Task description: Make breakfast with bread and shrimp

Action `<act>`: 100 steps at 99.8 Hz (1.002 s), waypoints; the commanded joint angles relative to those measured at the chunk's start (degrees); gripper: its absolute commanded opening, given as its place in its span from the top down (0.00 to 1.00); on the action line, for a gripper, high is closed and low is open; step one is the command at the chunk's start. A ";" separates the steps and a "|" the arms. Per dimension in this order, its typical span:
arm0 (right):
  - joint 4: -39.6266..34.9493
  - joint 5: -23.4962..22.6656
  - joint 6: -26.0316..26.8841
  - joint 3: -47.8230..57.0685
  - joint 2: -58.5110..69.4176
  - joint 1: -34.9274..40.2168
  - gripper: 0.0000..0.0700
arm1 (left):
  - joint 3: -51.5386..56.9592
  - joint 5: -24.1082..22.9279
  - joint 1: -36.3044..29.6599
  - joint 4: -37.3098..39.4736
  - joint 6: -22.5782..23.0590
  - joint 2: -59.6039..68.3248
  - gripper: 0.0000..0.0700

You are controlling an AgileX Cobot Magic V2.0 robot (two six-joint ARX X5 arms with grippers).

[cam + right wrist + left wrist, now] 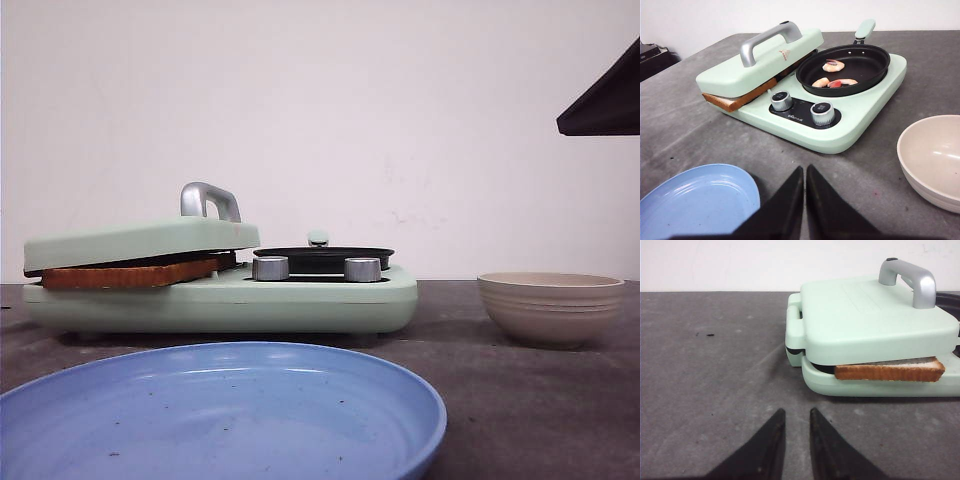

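A mint-green breakfast maker sits on the dark grey counter, left of centre and toward the far side. Its left half is a sandwich press whose lid is lowered onto the bread; the lid rests slightly ajar, and the golden-brown crust edge pokes out from between the lid and the lower plate along the near side. How many slices lie under the lid cannot be told. A silver handle stands on top of the lid. The right half of the appliance carries a round black pan with a mint handle pointing to the far side, and three pinkish shrimp lie in the pan. Two silver knobs sit on the front panel below the pan. A blue plate lies nearest the camera on the left, and a beige ribbed bowl stands to the right of the appliance, well apart from it. The left pincer hovers above the bare counter, near the press and slightly parted, holding nothing. The right pincer hangs over the counter between plate and bowl, its fingertips nearly together and gripping nothing.
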 commanded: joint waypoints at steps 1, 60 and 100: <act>0.66 -0.02 0.48 0.44 0.15 0.26 1.00 | -1.05 -0.09 0.09 -0.22 -0.09 -0.04 0.96; -2.29 2.16 -1.86 0.28 -5.97 -2.21 1.00 | -1.05 -0.13 0.09 -0.24 -0.09 -0.04 0.96; -2.01 6.84 -18.91 -11.41 -24.55 -18.49 1.00 | -1.05 -0.11 0.09 -0.22 -0.09 -0.04 0.96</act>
